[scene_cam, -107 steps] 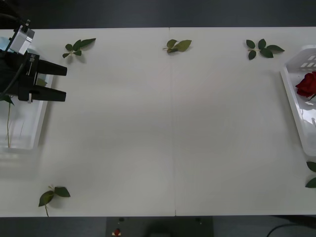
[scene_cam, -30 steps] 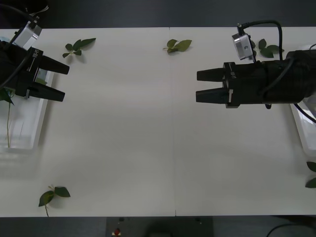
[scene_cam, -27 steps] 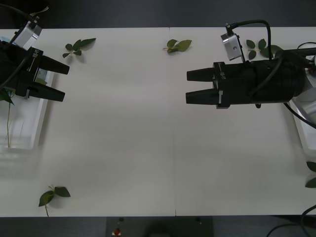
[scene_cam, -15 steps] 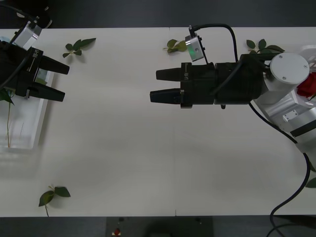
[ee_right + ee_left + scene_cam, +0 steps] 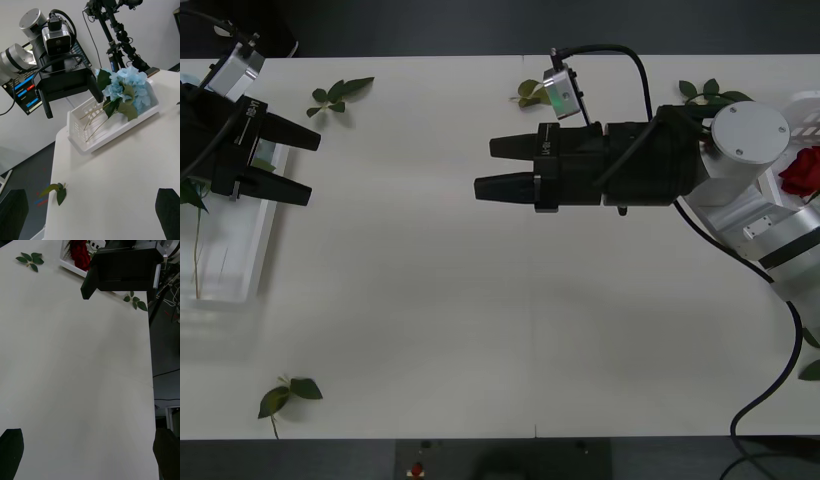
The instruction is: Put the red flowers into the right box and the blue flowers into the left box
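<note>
White table [image 5: 480,330] carries only loose leaf sprigs [image 5: 288,392] across its middle. Right hand [image 5: 483,168] hovers over the table centre, fingers spread, holding nothing. Left hand [image 5: 308,168], also spread and empty, hovers at the left box [image 5: 112,125], which holds the blue flowers [image 5: 125,88]. Red flowers [image 5: 78,251] lie in the right box [image 5: 798,110]. Sorting appears complete; both arms should withdraw without brushing either box. Beyond the table: dark floor, tripods.

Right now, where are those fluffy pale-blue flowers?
The fluffy pale-blue flowers lie in the shallow white plastic tray at the table's left edge, just behind the open left gripper.
</note>
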